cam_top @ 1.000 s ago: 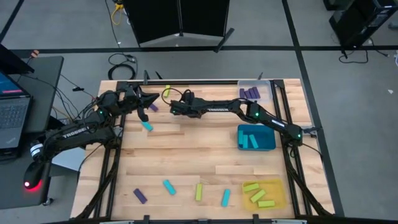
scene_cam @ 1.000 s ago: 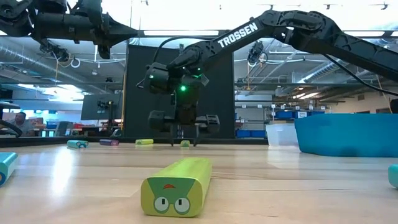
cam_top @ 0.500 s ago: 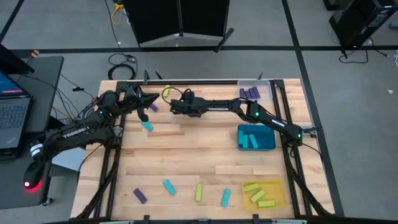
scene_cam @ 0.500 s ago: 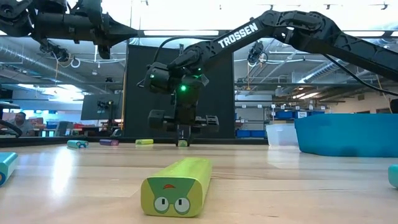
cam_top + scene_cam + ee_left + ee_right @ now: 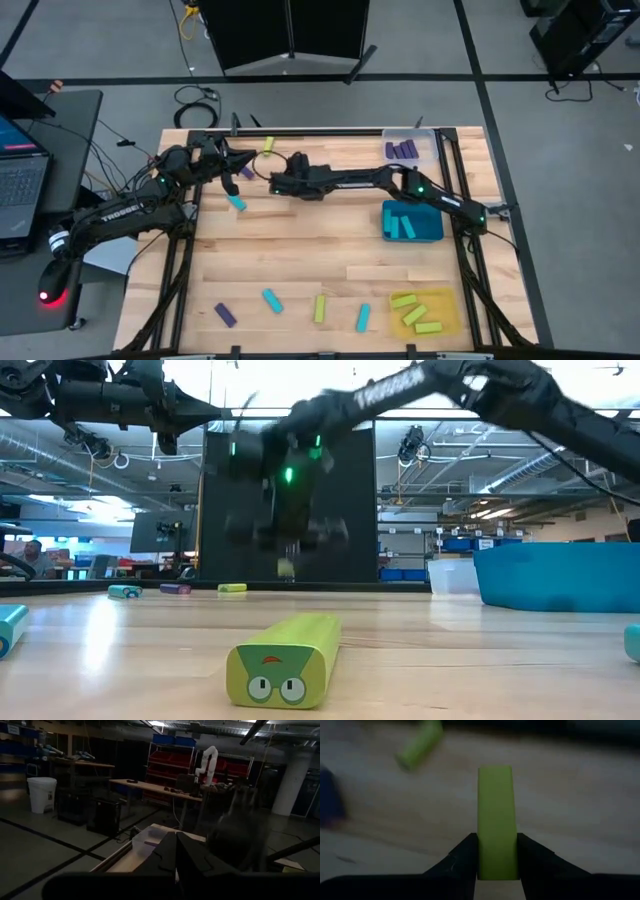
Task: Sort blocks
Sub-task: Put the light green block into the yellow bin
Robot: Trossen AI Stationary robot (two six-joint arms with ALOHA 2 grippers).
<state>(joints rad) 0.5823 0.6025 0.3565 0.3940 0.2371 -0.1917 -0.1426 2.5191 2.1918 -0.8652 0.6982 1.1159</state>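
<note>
Gripping a yellow-green block [image 5: 495,820] between its fingers [image 5: 462,860], the right gripper [image 5: 276,184] hangs above the far side of the table [image 5: 300,250], a little left of centre, block clear of the wood in the low view.

Scene, L to R:
- Left gripper [image 5: 243,160]: fingers together, nothing held, parked just left of the right gripper.
- Loose blocks near the right gripper: one cyan [image 5: 237,203] below-left of it, one purple [image 5: 246,172] beside the left gripper's tip, one yellow-green [image 5: 268,145] just beyond it.
- Trays, well to the gripper's right: clear tray [image 5: 420,140] w/ purple blocks, teal tray [image 5: 435,225] w/ cyan, yellow tray [image 5: 450,310] w/ yellow-green.

Risks (est.):
1. Slip. Block is smooth, hard-looking, flat-faced; pads clamp only its near end, so most of the length overhangs. A fast swing could rotate or drop it.
2. Arm-to-arm contact. Left gripper sits close; a leftward path could clip it.
3. Wrong bin. Teal tray lies between gripper and yellow tray; an early release lands there.
4. Bounce-out. Rigid bar on hard tray floor; release low.

Mat'ls: table is pale butcher-block wood, matte, w/ dark rails. Blocks are short rectangular bars, some w/ a printed cartoon face on the end [image 5: 272,682]. Trays are oblong and shallow.
</note>
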